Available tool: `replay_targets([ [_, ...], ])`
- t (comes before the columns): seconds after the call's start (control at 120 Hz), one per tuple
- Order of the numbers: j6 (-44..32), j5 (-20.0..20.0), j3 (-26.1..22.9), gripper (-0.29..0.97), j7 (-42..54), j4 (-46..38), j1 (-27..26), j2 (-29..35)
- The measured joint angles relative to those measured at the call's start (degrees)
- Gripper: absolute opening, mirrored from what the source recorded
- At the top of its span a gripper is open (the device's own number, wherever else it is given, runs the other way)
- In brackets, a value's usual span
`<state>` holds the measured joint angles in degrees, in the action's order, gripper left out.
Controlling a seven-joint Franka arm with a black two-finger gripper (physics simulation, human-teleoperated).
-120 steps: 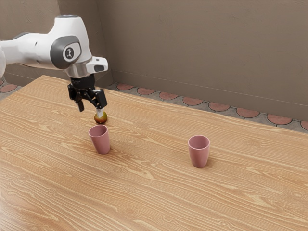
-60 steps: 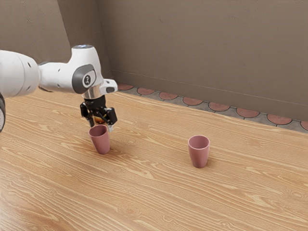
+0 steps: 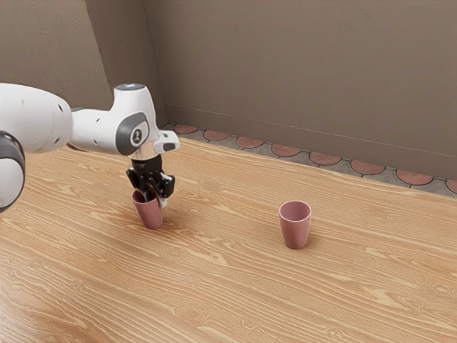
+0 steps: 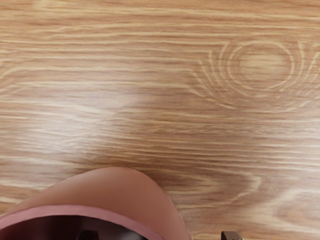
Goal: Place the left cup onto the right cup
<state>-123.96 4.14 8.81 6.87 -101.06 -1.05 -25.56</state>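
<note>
The left pink cup stands upright on the wooden table. My gripper is down at its rim, open. One finger reaches inside the cup and the other is outside its wall on the side toward the right cup. In the wrist view the cup's rim and wall lie just under my hand, and the two fingertips stand well apart. The right pink cup stands upright and alone, far toward the exterior view's right.
The brown wall and a floor strip with red tiles run behind the table's far edge. Bare wood lies between the two cups and in front of them.
My hand has moved toward the exterior view's right and down, from above and behind the left cup to its rim. Both cups stay where they were.
</note>
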Motion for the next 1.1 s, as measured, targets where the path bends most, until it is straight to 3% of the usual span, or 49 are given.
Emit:
replay_targets([
  [0.142,-0.43,0.14,-0.01,0.05,-0.18,-0.43,-0.01,-0.49],
  [0.325,-0.59,0.16,-0.02,-0.05,-0.51,-0.50,-0.03,-0.49],
  [0.633,1.27,-0.25,-0.41,-0.09,-0.93,-0.56,-1.32,3.81],
  [0.875,7.86,-0.96,-0.58,-0.10,-1.46,-0.48,-10.81,13.80],
  [1.1,13.76,-3.88,-9.74,-0.10,-1.64,6.52,-12.65,14.02],
])
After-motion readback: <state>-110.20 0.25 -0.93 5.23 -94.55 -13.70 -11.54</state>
